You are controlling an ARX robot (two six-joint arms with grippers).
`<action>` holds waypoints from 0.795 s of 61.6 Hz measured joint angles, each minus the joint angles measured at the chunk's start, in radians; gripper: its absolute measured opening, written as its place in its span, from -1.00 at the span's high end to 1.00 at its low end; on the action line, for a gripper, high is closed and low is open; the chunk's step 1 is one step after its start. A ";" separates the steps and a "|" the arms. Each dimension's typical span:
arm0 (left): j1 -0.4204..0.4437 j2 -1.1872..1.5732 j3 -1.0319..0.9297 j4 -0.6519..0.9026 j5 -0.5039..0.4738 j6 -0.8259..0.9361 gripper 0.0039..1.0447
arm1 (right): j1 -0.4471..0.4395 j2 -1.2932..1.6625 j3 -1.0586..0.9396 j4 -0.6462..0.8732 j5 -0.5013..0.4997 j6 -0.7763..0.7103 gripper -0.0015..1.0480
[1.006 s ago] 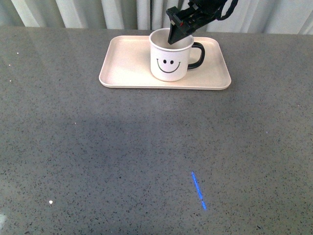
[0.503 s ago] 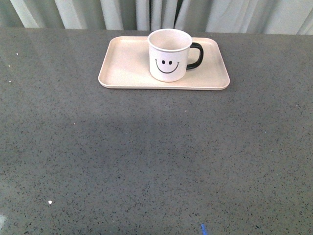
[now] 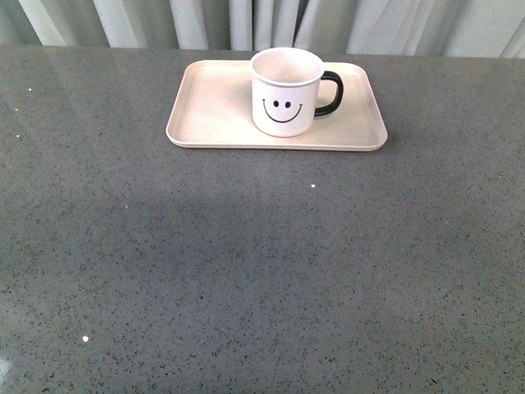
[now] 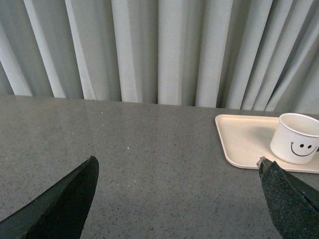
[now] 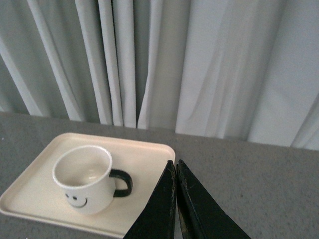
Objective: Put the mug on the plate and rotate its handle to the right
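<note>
grey speckled stone makes up the table, and its near part lies bare apart from a few pale flecks. further back, toward the far edge and a little right of centre, the plate lies flat with its long side across the scene — a pale pink-beige tray with rounded corners and a low rim. the mug stands upright on the plate, right of the plate's middle, its black smiley face turned toward the near side. the handle sticks out to the right, a glossy black loop over the plate's right part, not reaching the rim. behind the table hangs a pleated pale curtain.

neither arm shows in the front view. in the left wrist view the left gripper has its two dark fingers spread wide, one at each lower corner of the picture, with nothing between them; the mug and plate sit well apart from it, off to the right. in the right wrist view the right gripper has its black fingers pressed together to a point, holding nothing, just beside the plate at its right end, while the mug stands clear of it — handle pointing toward the gripper.
</note>
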 joint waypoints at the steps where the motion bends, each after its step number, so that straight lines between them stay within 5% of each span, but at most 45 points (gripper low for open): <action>1: 0.000 0.000 0.000 0.000 0.000 0.000 -0.83 | -0.002 -0.012 -0.018 0.004 -0.001 0.000 0.97; 49: 0.000 0.000 0.000 0.000 0.000 0.000 -0.83 | -0.059 -0.518 -0.448 -0.079 -0.053 0.000 0.97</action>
